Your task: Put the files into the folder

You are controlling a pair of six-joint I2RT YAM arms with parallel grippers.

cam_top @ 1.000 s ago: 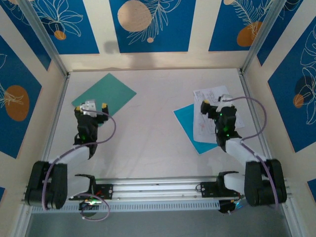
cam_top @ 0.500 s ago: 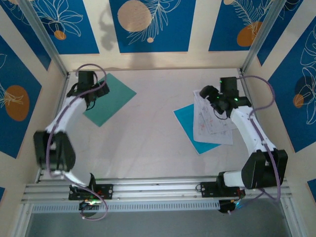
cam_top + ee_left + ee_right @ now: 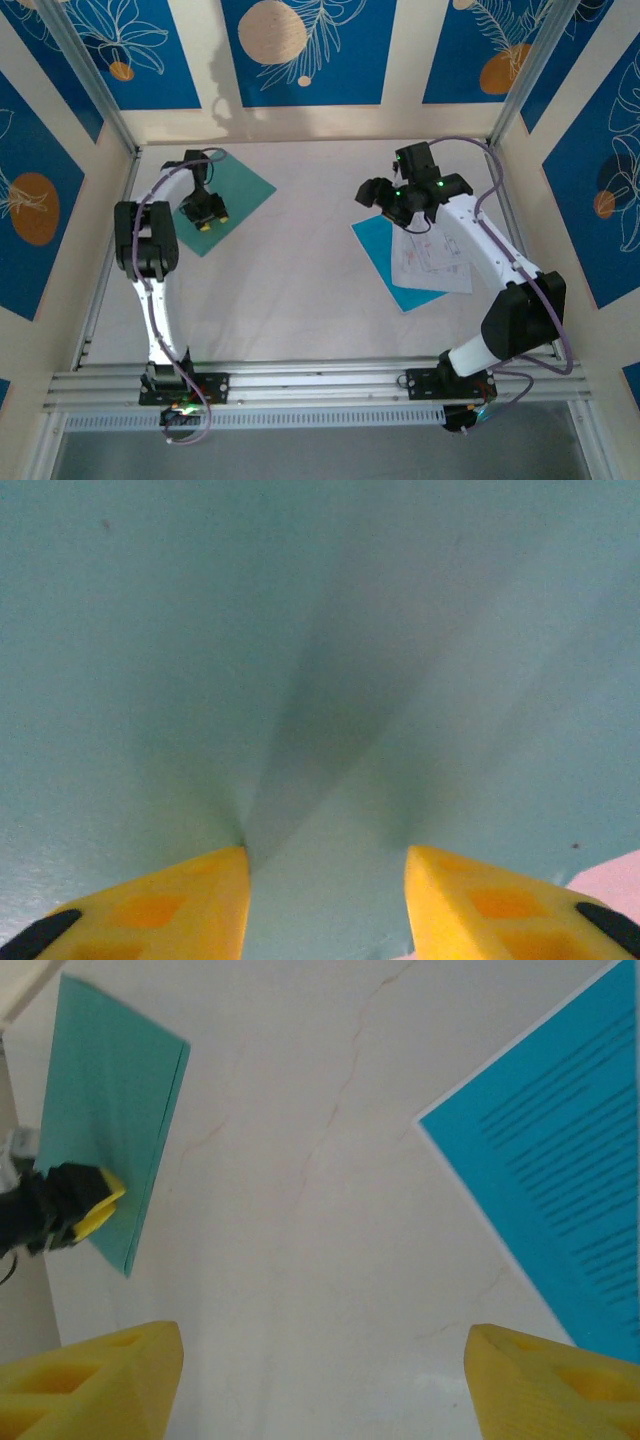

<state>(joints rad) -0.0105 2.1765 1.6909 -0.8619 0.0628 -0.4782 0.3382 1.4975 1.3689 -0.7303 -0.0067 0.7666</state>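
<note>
The teal-green folder [image 3: 240,185] lies shut and flat at the table's far left; it is also in the right wrist view [image 3: 110,1110]. My left gripper [image 3: 213,220] points down at the folder's near corner. Its yellow fingers [image 3: 180,900] stand apart, close over the teal cover [image 3: 320,680], with nothing between them. The white printed files [image 3: 435,262] lie at the right, overlapping a cyan-blue sheet [image 3: 378,240]. My right gripper [image 3: 383,200] hovers left of the files, jaws wide open over bare table [image 3: 325,1380], with the cyan-blue sheet [image 3: 560,1190] to its right.
Wall panels and metal posts [image 3: 120,130] ring the pale table [image 3: 300,270]. The stretch between the folder and the cyan-blue sheet is bare tabletop. My left gripper's yellow tip [image 3: 95,1210] appears at the folder's edge in the right wrist view.
Both arms have moved from their earlier pose. The left gripper came onto the folder's near corner with its jaws narrowing. The right gripper swung left, off the files.
</note>
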